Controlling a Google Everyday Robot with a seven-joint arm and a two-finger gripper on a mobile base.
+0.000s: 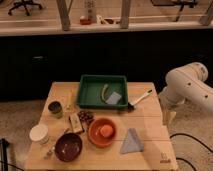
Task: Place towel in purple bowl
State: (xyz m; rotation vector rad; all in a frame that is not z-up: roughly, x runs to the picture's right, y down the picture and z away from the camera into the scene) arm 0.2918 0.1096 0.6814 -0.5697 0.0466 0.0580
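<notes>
The towel, a light grey-blue cloth folded to a rough triangle, lies flat on the wooden table near its front right. The purple bowl, round and dark maroon, stands at the front left, with the orange bowl between it and the towel. My white arm comes in from the right, and my gripper hangs at the table's right edge, up and to the right of the towel and apart from it. Nothing shows in the gripper.
An orange bowl holds an orange ball. A green tray at the back holds a small grey-blue square. A white brush lies beside the tray. A dark green cup, a white cup and a snack packet stand at the left.
</notes>
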